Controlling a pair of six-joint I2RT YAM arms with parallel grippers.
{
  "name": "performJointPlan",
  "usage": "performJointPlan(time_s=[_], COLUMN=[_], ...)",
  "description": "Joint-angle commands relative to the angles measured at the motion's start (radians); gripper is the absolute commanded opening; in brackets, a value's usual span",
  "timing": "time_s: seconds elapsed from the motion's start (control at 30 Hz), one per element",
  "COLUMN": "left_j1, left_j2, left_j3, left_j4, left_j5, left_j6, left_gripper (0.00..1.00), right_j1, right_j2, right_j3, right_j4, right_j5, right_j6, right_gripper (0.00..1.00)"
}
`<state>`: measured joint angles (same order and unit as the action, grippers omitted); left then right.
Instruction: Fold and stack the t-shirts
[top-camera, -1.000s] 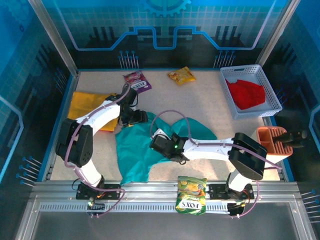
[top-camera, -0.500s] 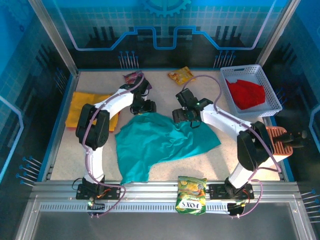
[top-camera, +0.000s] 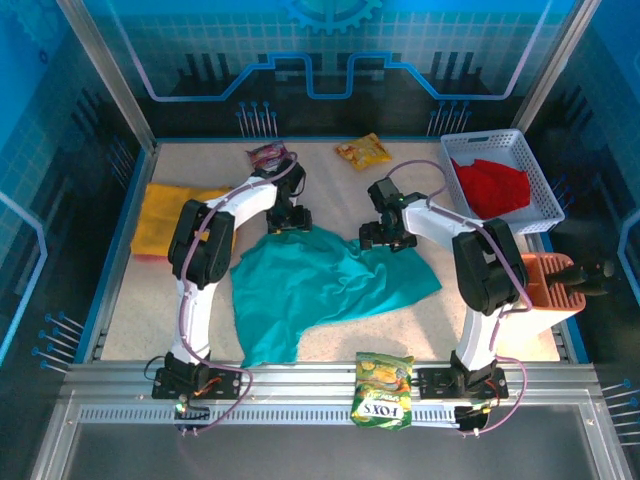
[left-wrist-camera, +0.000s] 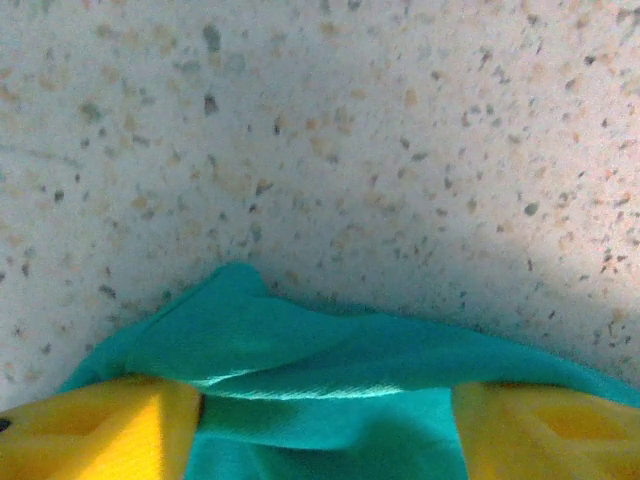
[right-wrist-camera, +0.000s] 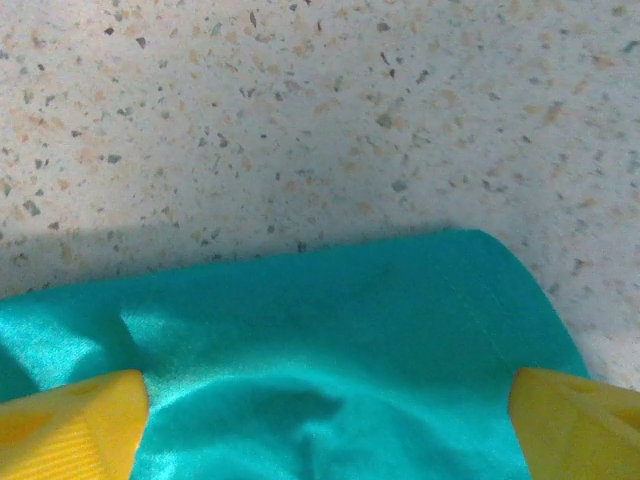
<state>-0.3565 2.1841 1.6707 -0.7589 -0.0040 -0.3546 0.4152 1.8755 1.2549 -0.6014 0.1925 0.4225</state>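
The teal t-shirt (top-camera: 320, 285) lies spread in the middle of the table. My left gripper (top-camera: 288, 218) is toward the left of its far edge and my right gripper (top-camera: 385, 236) toward the right. In the left wrist view the gripper (left-wrist-camera: 325, 405) is open, its yellow fingers (left-wrist-camera: 100, 430) wide apart with a raised fold of teal cloth (left-wrist-camera: 330, 350) between them. The right gripper (right-wrist-camera: 330, 400) is open too, fingers (right-wrist-camera: 70, 425) astride the flat teal hem (right-wrist-camera: 340, 330). A yellow-orange t-shirt (top-camera: 165, 215) lies at the left. A red t-shirt (top-camera: 492, 186) sits in the white basket (top-camera: 540, 215).
Snack packets lie at the back: a purple one (top-camera: 268, 155) and a yellow one (top-camera: 362, 150). A green packet (top-camera: 382, 388) rests on the front rail. An orange holder (top-camera: 548, 280) stands at the right edge, below the basket.
The right arm swung from the middle of the teal shirt to its far edge. The shirt lies much as before. The right gripper opened wider.
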Motion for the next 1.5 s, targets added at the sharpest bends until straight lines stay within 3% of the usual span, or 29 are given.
performJointPlan(time_s=[0.0,0.07,0.27,0.33,0.4,0.57,0.7,0.87,1.07,1.2,1.27,1.33,1.4,1.47], left_j1=[0.002,0.004,0.02,0.03,0.031,0.022,-0.032,-0.187,-0.366,-0.48,-0.498,-0.499,-0.479,-0.39], left_j2=[0.04,0.045,0.017,-0.015,-0.059,-0.227,-0.409,-0.687,-0.915,-0.955,-0.945,-0.94,-0.949,-0.949], left_j3=[0.036,0.036,0.062,0.071,0.074,0.031,-0.123,-0.455,-0.777,-0.916,-0.945,-0.948,-0.945,-0.923], left_j4=[-0.027,-0.022,-0.052,-0.059,-0.067,-0.078,-0.042,0.03,0.033,0.061,0.068,0.066,0.081,0.092], left_j5=[-0.021,-0.024,-0.079,-0.095,-0.13,-0.198,-0.311,-0.469,-0.558,-0.56,-0.519,-0.477,-0.42,-0.285], left_j6=[0.026,0.025,0.061,0.066,0.07,0.061,0.02,-0.128,-0.419,-0.564,-0.596,-0.59,-0.546,-0.474], left_gripper=[0.63,0.53,0.14,0.03,0.01,0.0,0.0,0.0,0.03,0.2,0.35,0.61,0.85,0.87], right_j1=[-0.006,-0.008,-0.009,-0.009,-0.011,-0.009,0.005,0.026,0.035,0.066,0.081,0.083,0.085,0.086], right_j2=[0.058,0.079,0.014,-0.03,-0.089,-0.278,-0.437,-0.627,-0.705,-0.715,-0.726,-0.732,-0.732,-0.731], right_j3=[0.017,0.021,-0.015,-0.029,-0.05,-0.184,-0.335,-0.536,-0.662,-0.64,-0.625,-0.614,-0.598,-0.579], right_j4=[0.033,0.041,0.096,0.11,0.124,0.204,0.239,0.211,0.112,0.028,0.018,0.026,0.031,0.032], right_j5=[-0.02,-0.008,0.071,0.118,0.17,0.219,0.28,0.321,0.266,0.274,0.281,0.279,0.285,0.288], right_j6=[-0.008,0.003,0.023,0.03,0.044,0.095,0.152,0.234,0.338,0.387,0.38,0.358,0.327,0.305], right_gripper=[0.89,0.77,0.11,0.02,0.0,0.0,0.0,0.0,0.04,0.11,0.26,0.49,0.63,0.7])
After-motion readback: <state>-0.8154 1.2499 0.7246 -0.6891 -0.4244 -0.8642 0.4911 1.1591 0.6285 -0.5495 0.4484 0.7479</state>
